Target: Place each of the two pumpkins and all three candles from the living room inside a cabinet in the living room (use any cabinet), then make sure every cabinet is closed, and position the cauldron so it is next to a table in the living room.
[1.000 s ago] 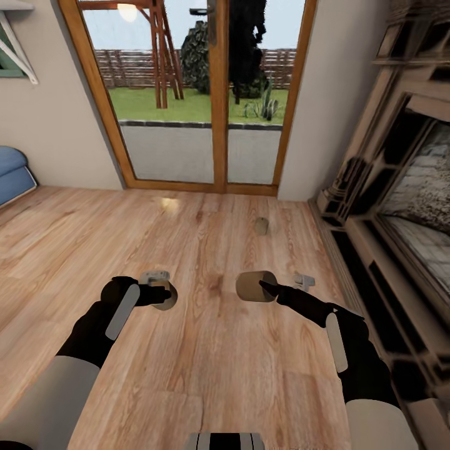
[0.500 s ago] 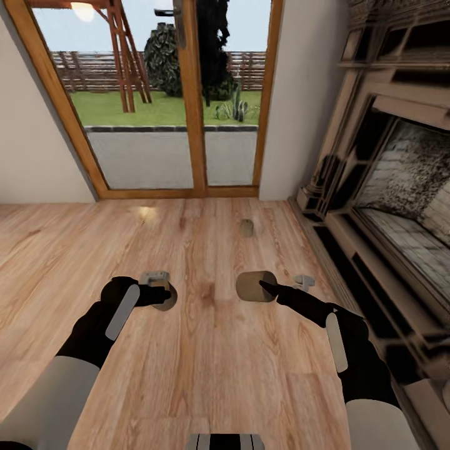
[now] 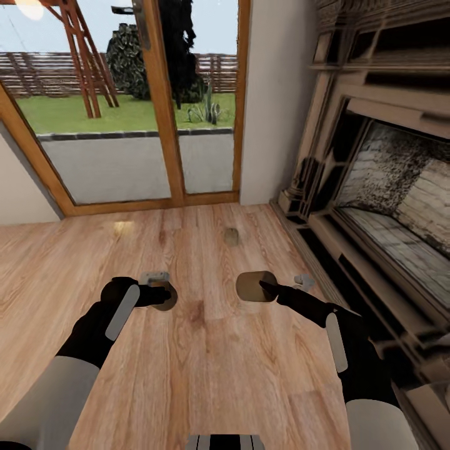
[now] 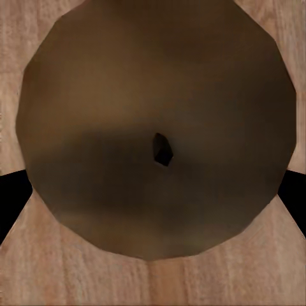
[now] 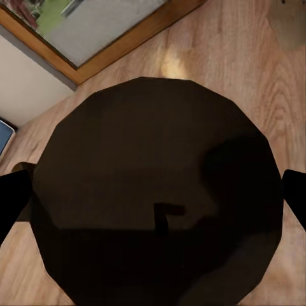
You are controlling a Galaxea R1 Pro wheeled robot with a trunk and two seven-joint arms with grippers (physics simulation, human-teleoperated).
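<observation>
**Candles being carried over the wooden floor, one in each gripper**

Head view: the left gripper (image 3: 164, 294) is holding a candle (image 3: 165, 297) above the wooden floor (image 3: 206, 369), with only the brown round face of it showing past the black wrist. The right gripper (image 3: 265, 289) is clamping a second candle (image 3: 252, 286), lying on its side with its flat end facing right. A third candle (image 3: 232, 236) is standing on the floor farther ahead, near the glass door (image 3: 150, 119) and apart from both arms. The fireplace (image 3: 387, 206) is running along the right edge of the floor.

Left wrist view: the candle (image 4: 156, 127) is sitting between the two black fingers (image 4: 13, 194), its flat end toward the camera, a small dark wick mark at the centre, floor boards showing around it.

Right wrist view: the second candle (image 5: 156, 197) is appearing as a dark, shadowed disc pinched between the fingers (image 5: 13, 197). The door frame and floor are lying beyond it.
</observation>
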